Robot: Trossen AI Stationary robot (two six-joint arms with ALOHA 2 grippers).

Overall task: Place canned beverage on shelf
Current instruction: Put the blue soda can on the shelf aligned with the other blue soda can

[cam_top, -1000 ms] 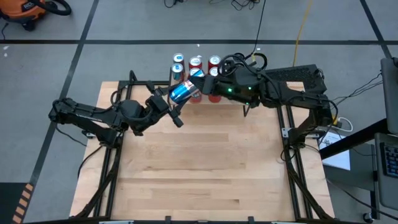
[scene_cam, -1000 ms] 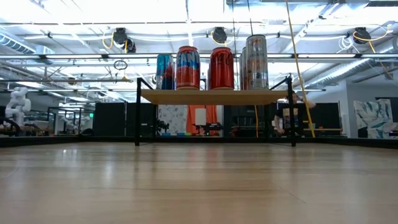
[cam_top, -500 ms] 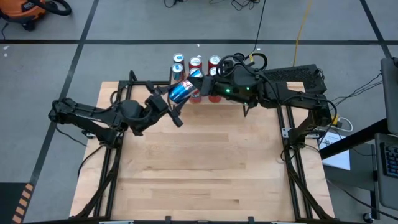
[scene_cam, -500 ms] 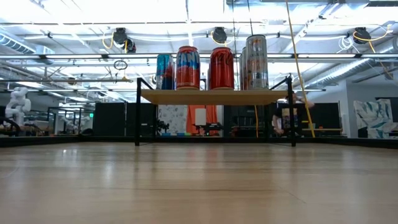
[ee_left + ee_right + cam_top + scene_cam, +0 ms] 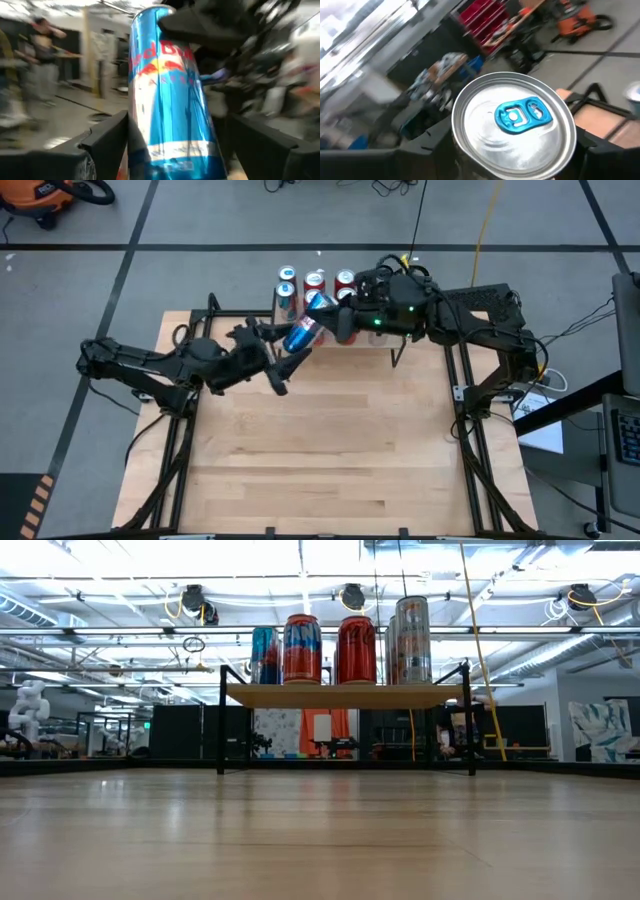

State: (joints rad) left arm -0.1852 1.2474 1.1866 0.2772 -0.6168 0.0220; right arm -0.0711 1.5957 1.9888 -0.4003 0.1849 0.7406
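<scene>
Left gripper (image 5: 283, 360) released; blue can (image 5: 303, 330) between right gripper (image 5: 335, 320) jaws.

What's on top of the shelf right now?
On the shelf stand a blue can, two red cans and a taller silver can. Any cans directly behind these are hidden in the low view.

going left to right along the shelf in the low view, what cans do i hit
On the shelf: blue can → red and blue can → red can → tall silver can. The blue can is partly hidden behind the red and blue one, and another can sits behind the silver one, so its place is unclear.
</scene>
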